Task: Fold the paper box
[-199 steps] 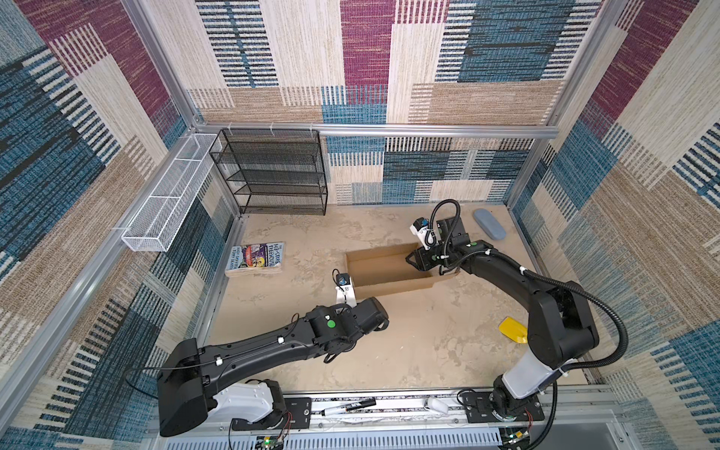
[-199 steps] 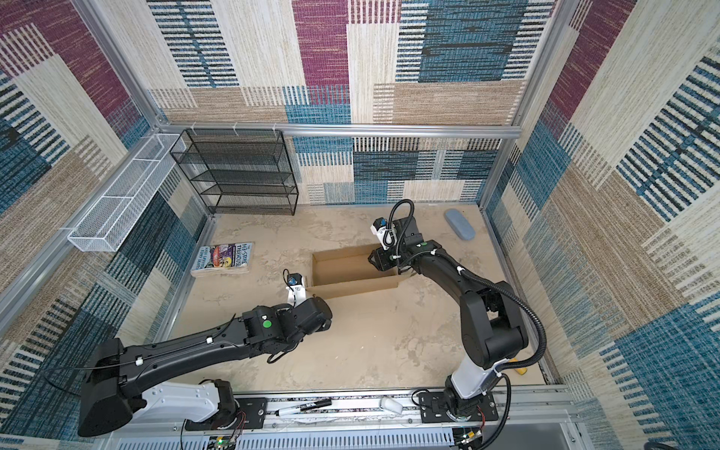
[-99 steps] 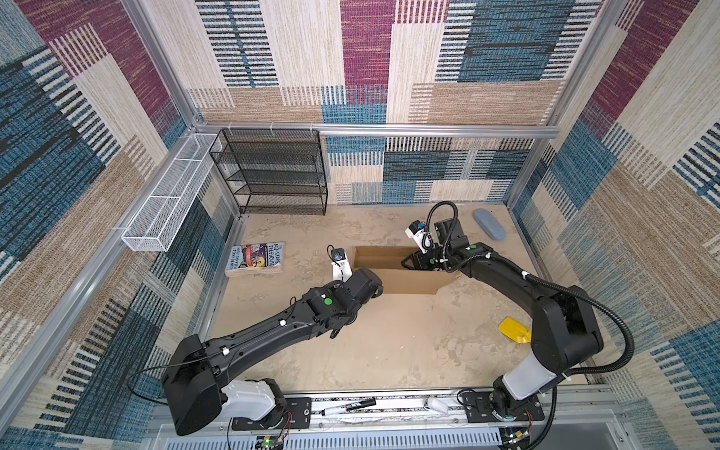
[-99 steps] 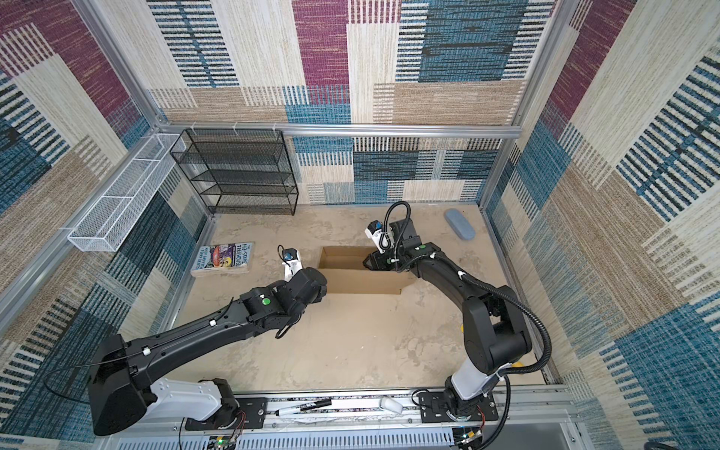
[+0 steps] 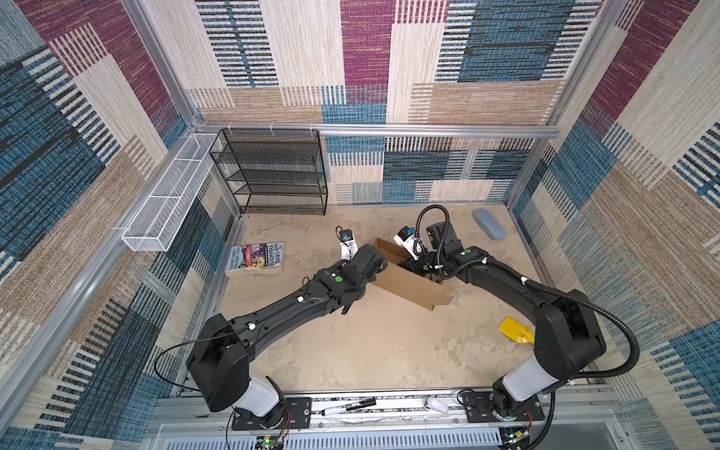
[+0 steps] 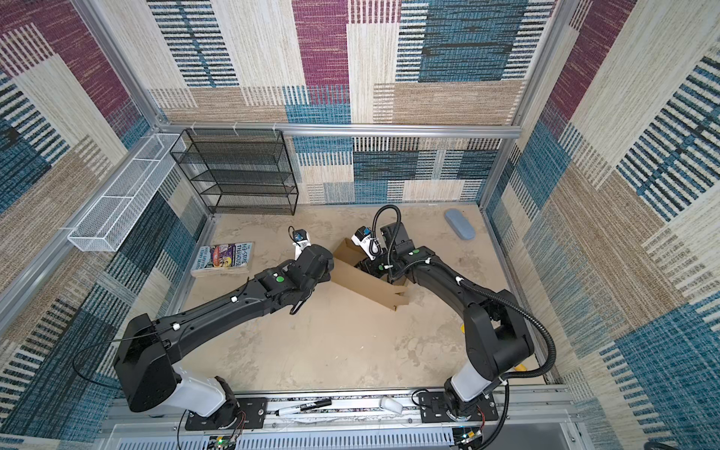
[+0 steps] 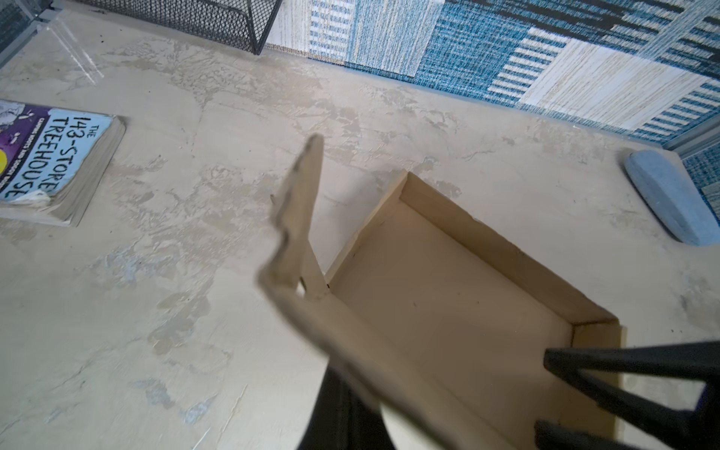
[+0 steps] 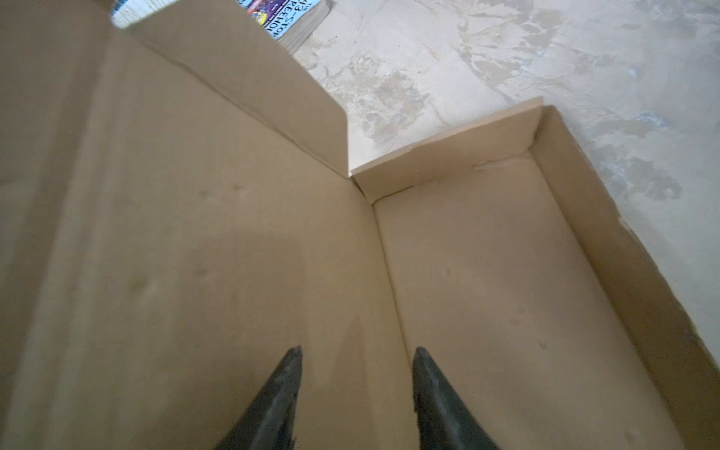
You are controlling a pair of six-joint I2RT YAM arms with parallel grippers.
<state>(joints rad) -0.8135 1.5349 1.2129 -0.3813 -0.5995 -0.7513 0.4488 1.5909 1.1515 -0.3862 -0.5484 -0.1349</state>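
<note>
Box (image 7: pixel 448 304), plain brown cardboard, shallow, lid (image 5: pixel 405 284) raised aslant, set on surface (image 5: pixel 370 350) toward back, left fingers (image 7: pixel 339 413) pinching lid edge, right fingers (image 8: pixel 286 389) spread inside box, open room in front, book (image 5: pixel 255 257) well left

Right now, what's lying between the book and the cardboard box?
Nothing: bare table runs from the book to the paper box, as the left wrist view shows. In a top view the left arm overhangs the box's end.

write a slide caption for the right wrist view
Open right gripper pointing into the plain brown corrugated cardboard box, over the crease between base and raised lid.
</note>
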